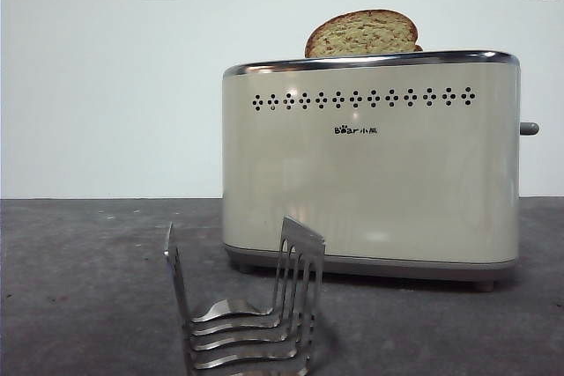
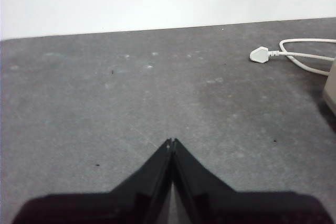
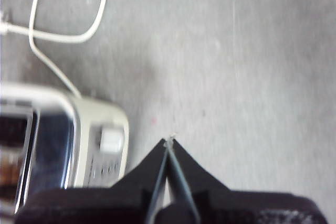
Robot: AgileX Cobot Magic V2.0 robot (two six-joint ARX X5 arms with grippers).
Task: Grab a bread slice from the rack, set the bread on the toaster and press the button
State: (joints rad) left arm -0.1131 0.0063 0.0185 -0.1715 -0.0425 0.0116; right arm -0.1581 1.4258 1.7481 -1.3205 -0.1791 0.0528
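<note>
We are observing, nearest the front edge of the table (image 1: 79,288), the rack (image 1: 251,314) standing with nothing in it, its steel prongs rising upright and its curved bars lying on the dark grey surface. Just behind it, towards the table's far edge, the toaster (image 1: 370,182) is sitting with its long vented side facing us. The slice of bread (image 1: 361,34) is standing in the toaster's top slot, its domed upper part showing above the chrome rim. The button (image 1: 529,129) is projecting from the toaster's narrow side, at roughly mid-height; we are not able to tell whether it is pressed.

The right gripper (image 3: 170,141) is hanging above bare table just beside that narrow side, where the lever knob is also showing in the right wrist view, blurred. Its jaws are meeting at the tips and are clamping nothing. The left gripper (image 2: 171,141) is waiting over open table, jaws likewise pressed together and holding nothing. Beyond it a white plug (image 2: 260,54) and its cord (image 2: 310,56) are lying on the table, near a corner of the toaster
</note>
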